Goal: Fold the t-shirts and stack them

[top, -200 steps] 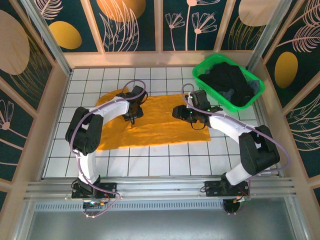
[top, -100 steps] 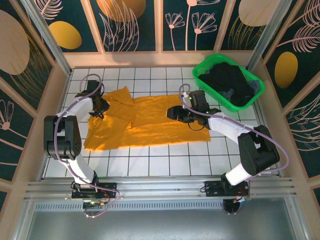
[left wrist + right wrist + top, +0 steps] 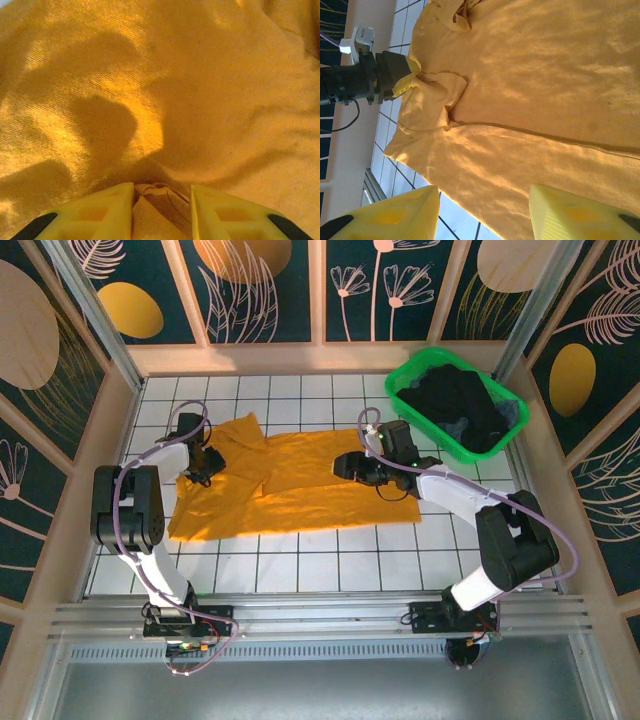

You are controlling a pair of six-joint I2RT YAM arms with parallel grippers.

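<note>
left claw (image 3: 162,190): part open, around a bunched fold of the mustard t-shirt (image 3: 300,490)
mustard t-shirt: spread on the tiled tabletop (image 3: 300,552) between the arms
right claw (image 3: 484,200): jaws well apart, empty, over the shirt's right half
green basket (image 3: 398,390): far right, holds dark t-shirts (image 3: 455,405)

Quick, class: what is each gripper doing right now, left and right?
Left gripper: part open around a fold of the mustard t-shirt.
Right gripper: open, holding nothing, above the same shirt.
</note>
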